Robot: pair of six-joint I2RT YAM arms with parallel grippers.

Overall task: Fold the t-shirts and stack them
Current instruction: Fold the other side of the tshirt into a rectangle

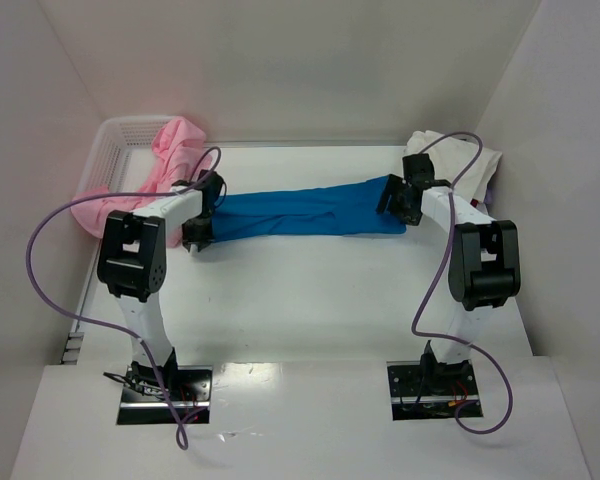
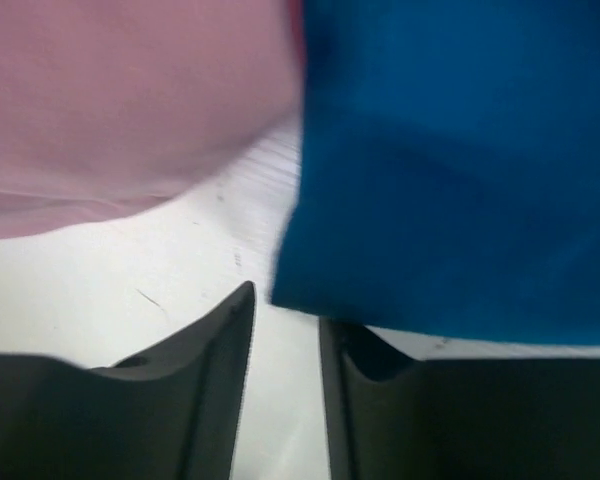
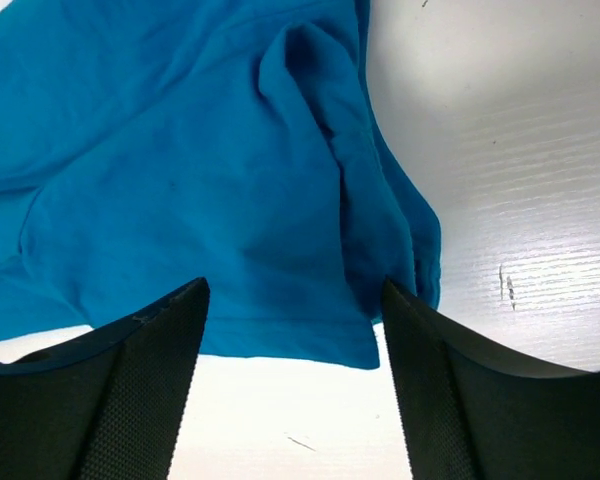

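One bright blue t-shirt (image 1: 300,212) lies stretched across the white table (image 1: 310,310).

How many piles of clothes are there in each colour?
Blue t-shirt: 1
Pink heap: 1 (the shirts in it can't be counted)
Cream-white stack: 1
Total: 3

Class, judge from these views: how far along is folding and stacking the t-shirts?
Done: some t-shirts folded and stacked at the far right. In hand: the blue t-shirt lies stretched out lengthwise, bunched. Remaining: fold it, then the pink t-shirts heaped at the basket.
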